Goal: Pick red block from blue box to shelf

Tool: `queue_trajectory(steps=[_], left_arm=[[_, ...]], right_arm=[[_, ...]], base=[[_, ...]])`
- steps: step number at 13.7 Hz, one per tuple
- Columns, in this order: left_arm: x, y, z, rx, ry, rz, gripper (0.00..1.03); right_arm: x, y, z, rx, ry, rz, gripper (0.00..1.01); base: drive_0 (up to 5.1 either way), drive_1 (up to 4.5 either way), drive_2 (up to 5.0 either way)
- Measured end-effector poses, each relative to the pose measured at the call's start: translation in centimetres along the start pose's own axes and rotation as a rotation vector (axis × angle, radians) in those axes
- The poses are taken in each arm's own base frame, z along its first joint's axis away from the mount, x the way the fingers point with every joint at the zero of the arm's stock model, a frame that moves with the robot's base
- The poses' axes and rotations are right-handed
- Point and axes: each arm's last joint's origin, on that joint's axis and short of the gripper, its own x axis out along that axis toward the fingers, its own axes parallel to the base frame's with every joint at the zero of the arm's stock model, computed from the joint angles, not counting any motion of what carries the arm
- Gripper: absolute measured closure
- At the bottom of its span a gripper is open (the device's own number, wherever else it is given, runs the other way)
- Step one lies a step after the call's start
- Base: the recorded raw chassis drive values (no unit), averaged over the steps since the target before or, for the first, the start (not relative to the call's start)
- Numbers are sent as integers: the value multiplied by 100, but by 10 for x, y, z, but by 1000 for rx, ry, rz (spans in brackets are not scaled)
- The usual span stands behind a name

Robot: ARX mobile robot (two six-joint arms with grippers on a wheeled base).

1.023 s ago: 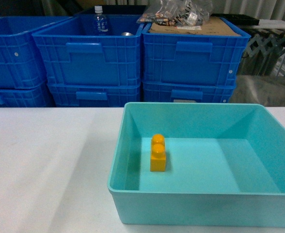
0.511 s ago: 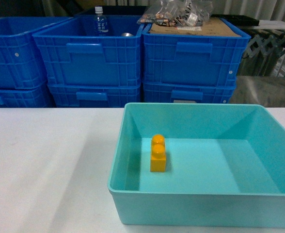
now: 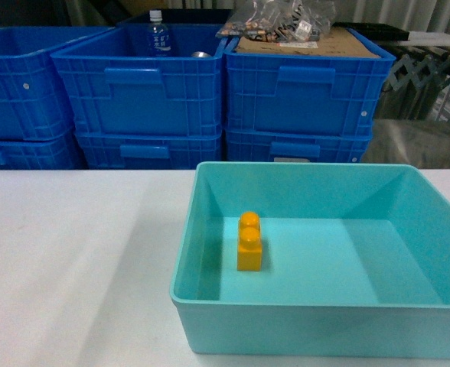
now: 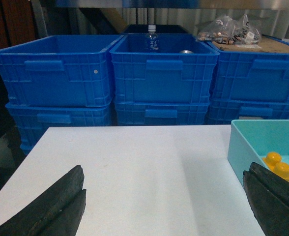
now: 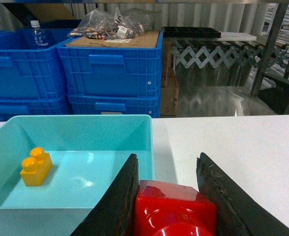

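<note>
Right gripper (image 5: 169, 196) clamping red block (image 5: 174, 209) beyond blue box's (image 5: 149, 142) right rim, nothing shifting since earlier, awaiting shelf carry.

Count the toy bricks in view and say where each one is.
2. The red block sits between the fingers of the right pincer, beside the blue box. An orange-yellow brick stands on the box's floor, left of centre. None others show.
</note>
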Motion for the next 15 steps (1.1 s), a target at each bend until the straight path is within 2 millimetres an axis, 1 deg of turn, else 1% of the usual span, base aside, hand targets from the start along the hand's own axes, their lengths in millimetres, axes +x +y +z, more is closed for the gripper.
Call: queue_trajectory(steps=[2, 15], left_arm=[[0, 0, 0, 0, 0, 0, 5], [0, 0, 0, 0, 0, 1, 5]], right_arm=[[0, 0, 0, 0, 0, 0, 72], [0, 0, 0, 0, 0, 5, 72]], base=[[0, 0, 0], [-152, -152, -152]])
